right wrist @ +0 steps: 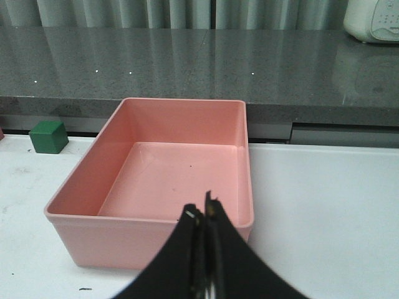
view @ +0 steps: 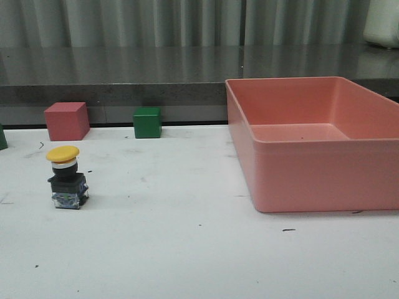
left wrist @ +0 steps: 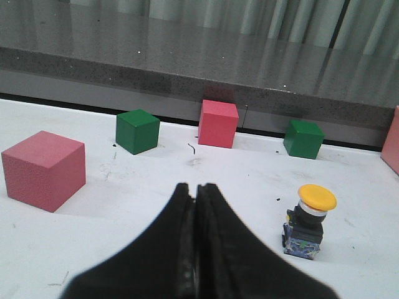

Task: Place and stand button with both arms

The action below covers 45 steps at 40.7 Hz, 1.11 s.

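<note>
The button (view: 66,177) stands upright on the white table at the left, yellow cap up, black body on a clear bluish base. It also shows in the left wrist view (left wrist: 307,221), standing free to one side of my left gripper (left wrist: 196,187), which is shut and empty, apart from it. My right gripper (right wrist: 202,208) is shut and empty, in the air short of the near wall of the pink bin (right wrist: 149,233). Neither arm shows in the front view.
The pink bin (view: 312,180) is empty and takes up the right side of the table. A red cube (view: 66,121) and a green cube (view: 147,122) sit along the back edge. The left wrist view shows another pink cube (left wrist: 43,169) and a second green cube (left wrist: 137,131).
</note>
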Tool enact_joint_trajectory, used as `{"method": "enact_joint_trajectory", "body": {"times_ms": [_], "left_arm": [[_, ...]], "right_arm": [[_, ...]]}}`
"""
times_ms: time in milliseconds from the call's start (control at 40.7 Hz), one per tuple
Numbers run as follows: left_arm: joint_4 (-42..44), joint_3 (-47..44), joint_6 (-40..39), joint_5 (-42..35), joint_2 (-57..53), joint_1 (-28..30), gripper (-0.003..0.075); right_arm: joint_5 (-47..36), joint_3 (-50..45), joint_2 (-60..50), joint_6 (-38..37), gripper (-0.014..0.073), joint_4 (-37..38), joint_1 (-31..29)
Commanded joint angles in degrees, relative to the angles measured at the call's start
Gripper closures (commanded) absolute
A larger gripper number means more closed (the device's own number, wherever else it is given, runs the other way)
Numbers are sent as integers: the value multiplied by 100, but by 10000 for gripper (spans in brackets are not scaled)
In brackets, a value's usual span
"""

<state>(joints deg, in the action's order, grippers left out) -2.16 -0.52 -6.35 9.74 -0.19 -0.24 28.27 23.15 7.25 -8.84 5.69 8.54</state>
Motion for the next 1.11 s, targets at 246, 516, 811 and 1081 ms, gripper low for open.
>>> {"method": "enact_joint_trajectory", "body": {"times_ms": [246,516,811,1081], "left_arm": [[-50,-80,-39,-508,-131,12,740],[-50,-80,-39,-508,-131,12,740],[-50,-80,-39,-512,-131,12,740],[-50,-80,-39,-512,-131,12,740]], "right_arm": [[-1513,-1007,-275,66,655,-123,-356],[-2156,-2352,-797,66,655,-320,-635],[-1840,-2450,-887,66,655,-338,-635],[-1840,-2450,-887,66,655,-338,-635]]}}
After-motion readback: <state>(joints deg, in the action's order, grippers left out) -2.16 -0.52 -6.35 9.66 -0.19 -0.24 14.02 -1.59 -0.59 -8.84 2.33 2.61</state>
